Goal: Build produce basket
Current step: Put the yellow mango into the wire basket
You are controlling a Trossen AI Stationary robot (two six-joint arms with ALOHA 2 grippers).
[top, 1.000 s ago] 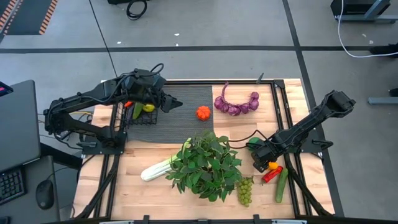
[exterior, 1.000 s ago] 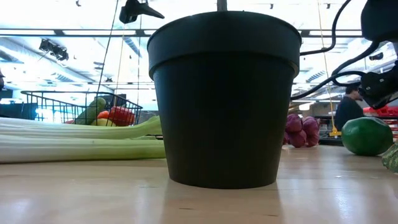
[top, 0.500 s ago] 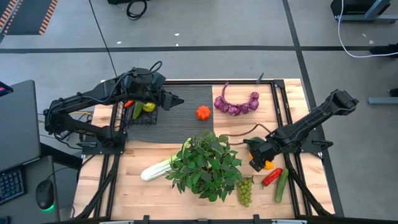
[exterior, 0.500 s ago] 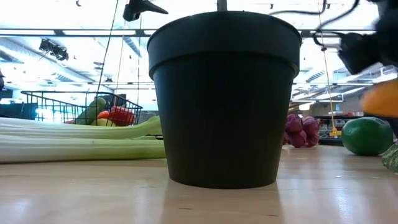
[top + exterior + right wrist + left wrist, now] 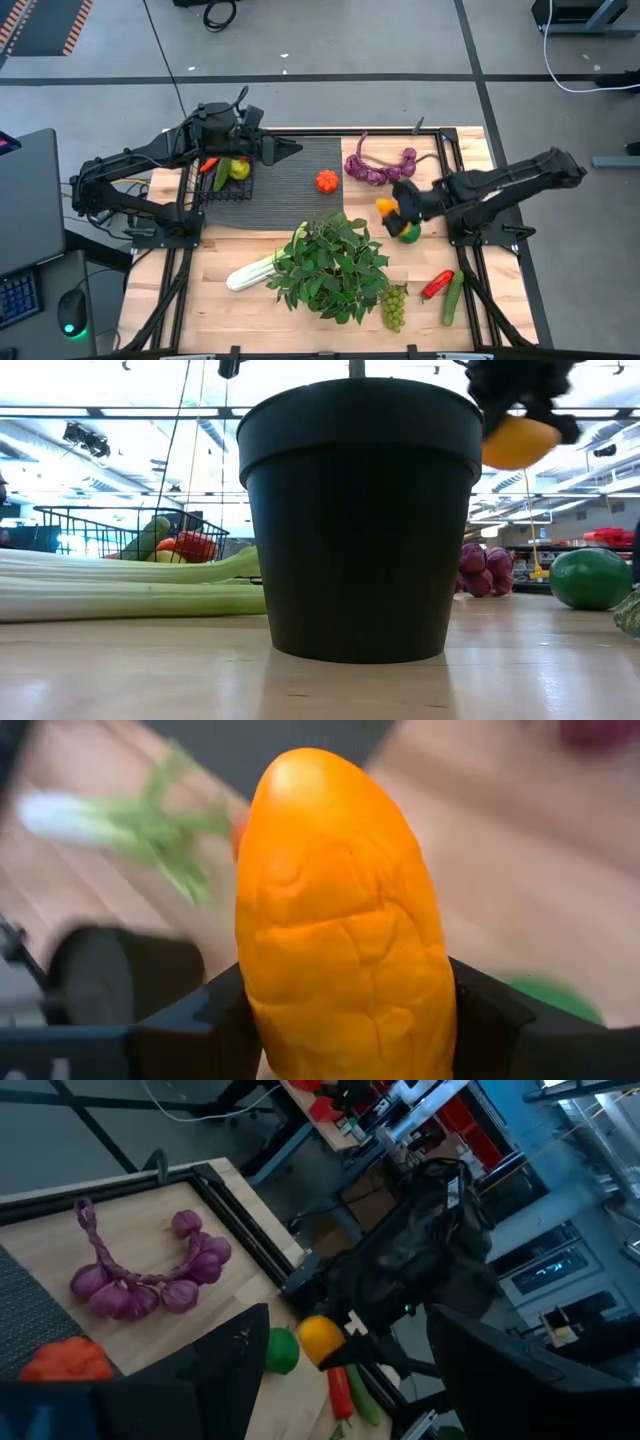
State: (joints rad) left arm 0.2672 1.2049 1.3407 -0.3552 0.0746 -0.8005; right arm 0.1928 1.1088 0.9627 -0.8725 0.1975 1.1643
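Observation:
My right gripper (image 5: pixel 392 210) hangs over the table's right half, shut on an orange-yellow toy fruit (image 5: pixel 386 207), which also shows in the low view (image 5: pixel 515 440). My left gripper (image 5: pixel 293 150) stands open and holds nothing. It hovers over the ribbed mat, just right of the black wire basket (image 5: pixel 225 182). The basket holds a few produce pieces (image 5: pixel 175 543). On the table lie an orange piece (image 5: pixel 327 181), a purple bulb string (image 5: pixel 380 166), a lime (image 5: pixel 408 234), celery (image 5: pixel 250 272), grapes (image 5: pixel 395 306), a red pepper (image 5: pixel 437 284) and a cucumber (image 5: pixel 454 297). My right gripper pinches the orange-yellow fruit between its two fingers (image 5: pixel 190 1030), which lie on the fruit's two long sides (image 5: pixel 262 1010). The fingers slant down from the table's right side. The fruit is lifted clear of the table, above the lime, one rounded end sticking out past the fingertips.
A leafy plant (image 5: pixel 330 262) in a black pot (image 5: pixel 360 520) stands at the table's near middle and blocks the middle of the low view. The dark ribbed mat (image 5: pixel 300 190) lies under the basket. Black rails (image 5: pixel 455 170) frame the table.
My right gripper has risen from the table's right near area, where the red pepper lies. It has swung toward the far edge and the left, carrying the orange-yellow fruit up clear of the table. My left gripper has tipped upward over the mat.

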